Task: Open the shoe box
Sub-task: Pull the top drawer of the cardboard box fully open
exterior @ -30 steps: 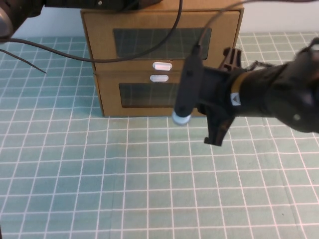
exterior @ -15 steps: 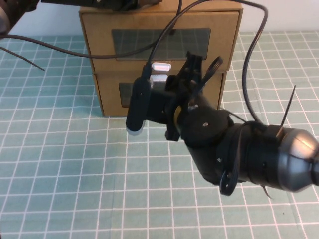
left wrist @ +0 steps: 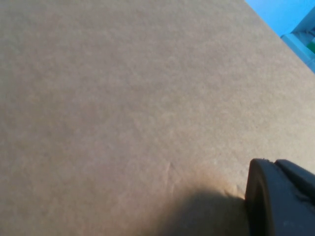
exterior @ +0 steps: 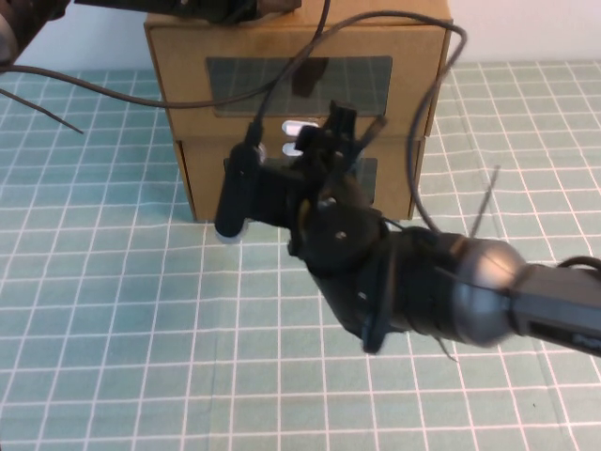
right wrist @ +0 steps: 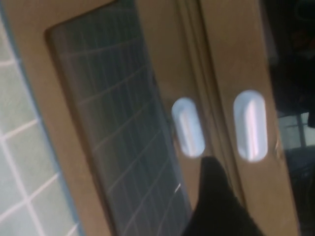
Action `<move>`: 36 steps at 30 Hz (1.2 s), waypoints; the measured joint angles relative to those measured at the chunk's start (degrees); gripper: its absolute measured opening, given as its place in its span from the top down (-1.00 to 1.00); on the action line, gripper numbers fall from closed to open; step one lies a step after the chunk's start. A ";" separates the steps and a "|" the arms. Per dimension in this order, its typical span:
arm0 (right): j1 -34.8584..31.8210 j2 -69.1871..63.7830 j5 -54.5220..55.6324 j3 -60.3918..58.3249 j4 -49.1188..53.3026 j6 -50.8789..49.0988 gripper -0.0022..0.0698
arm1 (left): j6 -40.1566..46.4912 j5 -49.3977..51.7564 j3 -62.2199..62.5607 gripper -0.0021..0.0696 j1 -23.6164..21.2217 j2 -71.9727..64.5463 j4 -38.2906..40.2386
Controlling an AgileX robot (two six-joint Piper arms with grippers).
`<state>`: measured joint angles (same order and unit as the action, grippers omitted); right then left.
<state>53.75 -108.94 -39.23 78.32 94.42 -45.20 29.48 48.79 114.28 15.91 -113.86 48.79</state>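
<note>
Two brown cardboard shoe boxes stand stacked at the far edge of the green gridded table [exterior: 113, 329], about midway along it. The upper box [exterior: 418, 56] and the lower box [exterior: 202, 183] each have a dark window in the front. The upper box's white oval handle [exterior: 302, 128] lies just above the lower box's white oval handle [exterior: 291, 148], with the seam between the boxes separating them. The right gripper [exterior: 331, 136] hangs close in front of these handles. Whether it is spread or closed cannot be told. The left gripper [exterior: 230, 7] rests on top of the upper box, and its state cannot be told either. Black cables [exterior: 282, 70] cross the upper box's front.
</note>
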 joint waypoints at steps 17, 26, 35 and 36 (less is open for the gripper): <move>-5.71 -7.13 4.27 9.52 0.00 2.74 -0.04 | -0.34 0.10 0.03 0.96 0.00 0.00 0.00; -6.13 -8.93 5.09 11.82 0.60 3.03 0.70 | -0.42 0.10 0.13 0.96 0.00 0.00 -0.11; -5.19 -9.48 3.33 11.82 0.94 3.69 0.89 | -0.67 0.21 0.13 0.96 0.00 0.00 -0.32; -4.89 -9.54 2.91 11.82 0.94 3.69 0.90 | -0.75 0.32 0.13 0.96 0.00 0.00 -0.32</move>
<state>48.86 -118.48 -36.33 90.14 95.36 -41.51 28.73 49.11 114.41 15.91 -113.86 48.47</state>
